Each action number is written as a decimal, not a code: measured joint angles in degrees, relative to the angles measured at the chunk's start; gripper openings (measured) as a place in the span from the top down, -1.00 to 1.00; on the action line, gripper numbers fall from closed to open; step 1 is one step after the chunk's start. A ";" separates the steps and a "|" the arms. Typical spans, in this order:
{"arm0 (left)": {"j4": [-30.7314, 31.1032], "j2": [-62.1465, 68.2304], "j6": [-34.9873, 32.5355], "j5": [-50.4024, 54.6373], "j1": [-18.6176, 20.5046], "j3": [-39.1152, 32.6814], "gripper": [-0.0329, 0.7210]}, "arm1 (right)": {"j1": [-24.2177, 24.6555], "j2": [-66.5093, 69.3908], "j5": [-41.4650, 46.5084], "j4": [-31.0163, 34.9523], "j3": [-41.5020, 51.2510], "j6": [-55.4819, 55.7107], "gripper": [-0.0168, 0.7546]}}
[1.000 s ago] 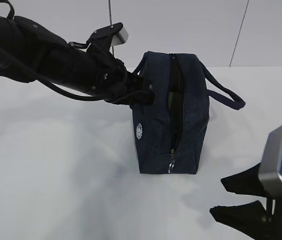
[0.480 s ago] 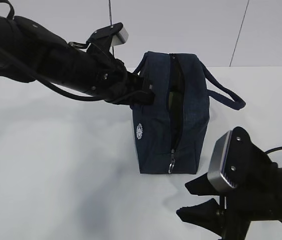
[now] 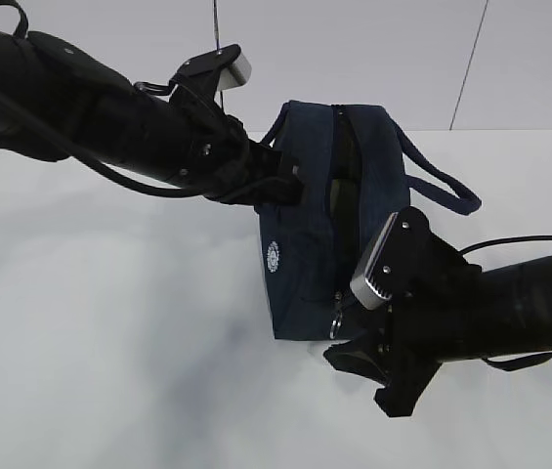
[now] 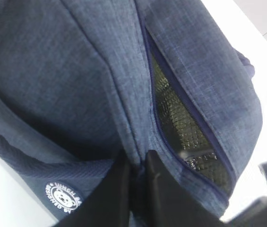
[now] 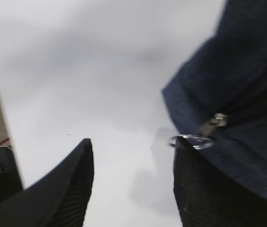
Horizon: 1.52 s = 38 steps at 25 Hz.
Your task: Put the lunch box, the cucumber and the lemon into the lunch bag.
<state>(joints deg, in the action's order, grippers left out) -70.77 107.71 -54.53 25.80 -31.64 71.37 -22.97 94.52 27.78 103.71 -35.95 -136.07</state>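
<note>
Inside lunch bag (image 3: pixel 305 244), contents indistinct, perhaps mesh

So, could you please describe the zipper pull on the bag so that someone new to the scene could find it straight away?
Start at the dark navy lunch bag standing on the white table. Follow the zipper opening along its top toward the camera, down the near end. There hangs the metal ring pull, just beside the open right gripper; it is the only shiny metal piece on the bag, unlike the round white logo to its left.

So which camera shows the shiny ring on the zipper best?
The right wrist view: the metal ring pull hangs large beside one end effector finger. The exterior view shows it tiny at the lunch bag's bottom. The left wrist view misses it.
</note>
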 joint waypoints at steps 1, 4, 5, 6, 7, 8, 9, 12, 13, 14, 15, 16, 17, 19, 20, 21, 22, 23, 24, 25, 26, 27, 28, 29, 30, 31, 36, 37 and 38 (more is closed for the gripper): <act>0.00 0.00 0.00 0.00 0.00 0.00 0.87 | 0.00 0.48 -1.13 0.00 -0.50 -0.12 -0.09; 0.00 0.00 0.00 0.00 0.00 0.00 0.86 | 0.00 1.59 -2.44 0.21 -1.26 -0.12 -0.09; 0.00 0.00 0.00 0.00 0.00 0.00 0.86 | 0.00 2.09 -2.68 0.21 -1.30 -0.12 -0.09; 0.00 0.00 0.00 0.00 0.00 0.00 0.86 | 0.00 2.52 -2.69 0.21 -1.34 -0.12 -0.09; 0.00 0.00 0.00 0.10 0.00 0.00 0.86 | 0.00 3.05 -2.79 0.21 -1.48 -0.12 -0.09; 0.00 0.00 0.00 0.08 0.00 0.00 0.86 | 0.00 3.78 -2.79 0.21 -1.73 -0.12 -0.09; 0.00 0.00 0.00 0.08 0.00 0.00 0.86 | 0.00 4.30 -2.91 0.21 -2.15 -0.12 -0.09; 0.00 0.00 0.00 0.33 0.00 0.00 0.86 | 0.00 5.75 -4.11 0.21 -3.96 -0.12 -0.09; 0.00 0.00 0.00 0.60 0.00 0.00 0.86 | 0.00 6.01 -4.83 0.21 -4.63 -0.12 -0.09; 0.00 0.00 0.00 0.76 0.00 0.00 0.86 | 0.00 6.37 -5.59 0.21 -5.22 -0.12 -0.09; 0.00 0.00 0.00 0.91 0.00 0.00 0.86 | 0.00 6.59 -6.49 0.21 -5.50 -0.12 -0.09; 0.00 0.00 0.00 1.05 0.00 0.00 0.86 | 0.00 6.81 -7.25 0.24 -5.91 -0.12 -0.09; 0.00 0.00 0.00 1.15 0.00 0.00 0.86 | 0.00 7.19 -7.66 0.24 -6.18 -0.12 -0.09; 0.00 0.00 -0.09 1.29 0.00 0.00 0.86 | 0.00 7.68 -7.91 0.34 -6.29 -0.12 -0.09; 0.00 0.00 -0.09 1.38 0.00 0.00 0.86 | 0.00 7.81 -7.91 0.34 -6.29 -0.12 -0.09; 0.00 0.00 -0.09 1.49 0.00 0.00 0.86 | 0.00 8.03 -7.76 0.34 -6.37 -0.02 -0.09; 0.00 0.00 -0.09 1.48 0.00 0.00 0.86 | 0.00 8.30 -7.62 0.34 -6.37 -0.02 -0.09; 0.00 0.00 -0.09 1.48 0.00 0.00 0.86 | 0.00 8.40 -7.32 0.34 -6.41 0.10 -0.09; 0.00 0.00 -0.09 1.48 0.00 0.00 0.86 | 0.00 8.40 -7.32 0.34 -6.41 0.10 -0.09; 0.00 0.00 -0.09 1.48 0.00 0.00 0.86 | 0.00 8.40 -7.32 0.34 -6.50 0.10 -0.09; 0.00 0.00 -0.09 1.48 0.00 0.00 0.86 | 0.00 8.40 -7.32 0.34 -6.50 0.10 -0.09; 0.00 0.00 -0.09 1.48 0.00 0.00 0.86 | 0.00 8.40 -7.32 0.34 -6.53 0.10 -0.09; 0.00 0.00 -0.09 1.48 0.00 0.00 0.86 | 0.00 8.40 -7.32 0.34 -6.63 0.21 -0.09; 0.00 0.00 -0.09 1.48 0.00 0.00 0.86 | 0.00 8.40 -7.19 0.34 -6.63 0.21 -0.09; 0.00 0.00 -0.09 1.48 0.00 0.00 0.86 | 0.00 8.40 -6.63 0.34 -6.63 0.21 -0.09; 0.00 0.00 -0.09 1.48 0.00 0.00 0.86 | 0.00 8.40 -5.60 0.34 -6.63 0.31 -0.09; 0.00 0.00 -0.09 1.48 0.00 0.00 0.85 | 0.00 8.40 -2.60 0.34 -6.63 0.31 -0.09; 0.00 0.00 -0.09 1.48 0.00 0.00 0.85 | 0.00 8.40 -2.60 0.34 -6.63 0.31 -0.09; 0.00 0.00 -0.09 1.48 0.00 0.00 0.85 | 0.00 8.40 -2.60 0.34 -6.63 0.31 -0.09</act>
<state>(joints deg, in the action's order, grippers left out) -70.77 107.71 -54.63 27.28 -31.64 71.37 -22.97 102.92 25.18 104.04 -42.58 -135.76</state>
